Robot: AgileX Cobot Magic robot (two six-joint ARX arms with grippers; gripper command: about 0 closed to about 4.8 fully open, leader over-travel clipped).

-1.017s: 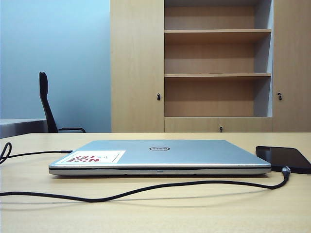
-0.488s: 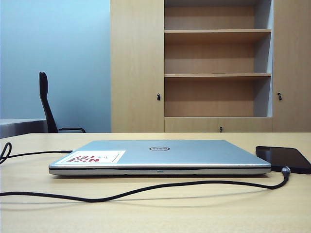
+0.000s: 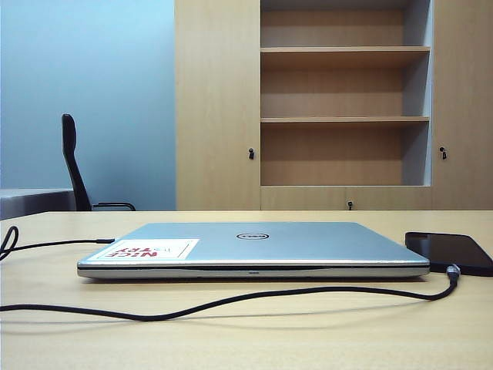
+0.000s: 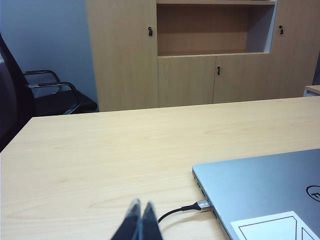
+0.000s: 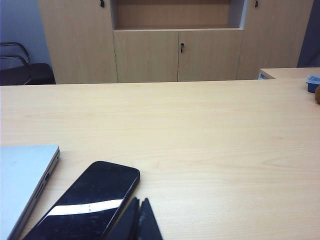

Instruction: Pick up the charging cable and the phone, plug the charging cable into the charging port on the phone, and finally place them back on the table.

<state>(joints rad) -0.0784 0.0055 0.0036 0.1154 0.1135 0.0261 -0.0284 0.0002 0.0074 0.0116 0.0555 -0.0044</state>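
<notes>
Three low cameras, all facing the cupboard wall

The exterior view sits almost level with the tabletop (image 3: pixel 254 339), close to the laptop (image 3: pixel 254 247), looking across it at the cabinet (image 3: pixel 339 108) at 12 o'clock. The left wrist view rides just behind the closed left pincer (image 4: pixel 140 210), facing the same way; it shares the laptop's left corner. The right wrist view, behind the closed right pincer (image 5: pixel 138 207), shares the phone (image 5: pixel 85 205) and the laptop's right edge.
</notes>
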